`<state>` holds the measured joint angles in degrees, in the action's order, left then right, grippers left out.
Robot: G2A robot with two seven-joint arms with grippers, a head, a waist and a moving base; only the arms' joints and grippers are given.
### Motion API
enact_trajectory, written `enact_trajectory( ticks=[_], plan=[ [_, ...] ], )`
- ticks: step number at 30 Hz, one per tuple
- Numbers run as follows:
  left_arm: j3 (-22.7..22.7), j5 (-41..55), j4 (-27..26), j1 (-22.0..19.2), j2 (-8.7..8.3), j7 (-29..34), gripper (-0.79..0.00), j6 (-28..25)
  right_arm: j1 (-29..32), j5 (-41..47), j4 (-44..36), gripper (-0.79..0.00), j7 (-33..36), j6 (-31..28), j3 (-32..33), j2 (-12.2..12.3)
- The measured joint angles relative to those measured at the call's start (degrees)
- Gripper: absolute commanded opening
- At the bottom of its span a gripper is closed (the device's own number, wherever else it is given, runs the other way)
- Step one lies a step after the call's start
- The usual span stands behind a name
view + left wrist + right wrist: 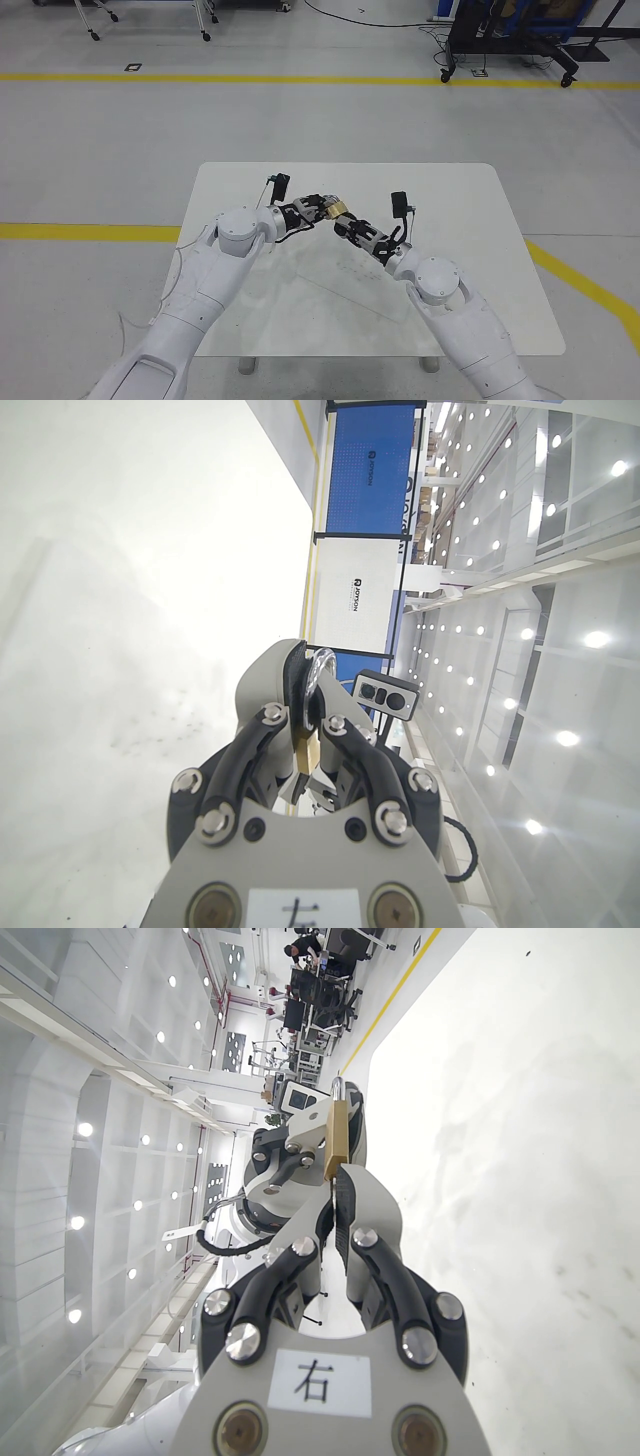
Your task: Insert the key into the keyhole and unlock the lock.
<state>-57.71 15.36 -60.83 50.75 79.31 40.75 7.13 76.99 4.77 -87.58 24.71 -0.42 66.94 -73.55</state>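
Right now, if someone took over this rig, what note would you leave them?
Left claw: shut on the brass padlock, held above the table.
Right claw: shut at the padlock's base, apparently on the key, hidden by its pads.
Done: both picked up and brought together.
Left: cannot tell whether the key is seated; turn it until the shackle opens.

Your white counter (450, 200) stands on a pale grey floor (120, 140). Yellow lines (300, 78) cross it. Round ceiling lights (595, 639) are lit.
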Motion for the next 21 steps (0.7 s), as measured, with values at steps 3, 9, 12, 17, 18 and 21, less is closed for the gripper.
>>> enact_trajectory(
  ticks=[3, 9, 12, 17, 18, 21],
  plan=[
    [0.01, 0.3, 0.19, -0.1, 0.06, 0.0, -0.785, 0.23, 0.02, 0.13, -0.05, -0.111, -0.27, 0.23, -0.06, -0.03],
    [-0.23, 1.54, 0.93, -0.4, 0.2, -0.12, -0.785, 1.24, 0.31, 0.24, -0.64, 0.0, -0.19, 0.33, 0.16, 0.03],
    [-0.35, 1.94, 1.27, -0.58, 0.27, -0.54, -0.785, 1.56, 0.83, 0.47, -1.28, 0.0, 0.43, -0.1, 0.81, 0.2],
    [-0.98, 3.06, 1.52, -0.51, 0.35, -1.85, -0.785, 1.44, 2.13, 0.16, -2.8, 0.0, 0.94, -0.88, 2.19, 0.56],
    [-1.13, 3.4, 1.56, -0.47, 0.37, -2.04, -0.785, 1.58, 2.2, 0.02, -2.89, 0.0, 0.97, -0.92, 2.25, 0.59],
    [-1.46, 4.72, 1.76, -0.35, 0.44, -2.09, -0.785, 2.46, 2.19, -0.02, -2.88, 0.0, 0.98, -0.91, 2.24, 0.59]
  ],
)
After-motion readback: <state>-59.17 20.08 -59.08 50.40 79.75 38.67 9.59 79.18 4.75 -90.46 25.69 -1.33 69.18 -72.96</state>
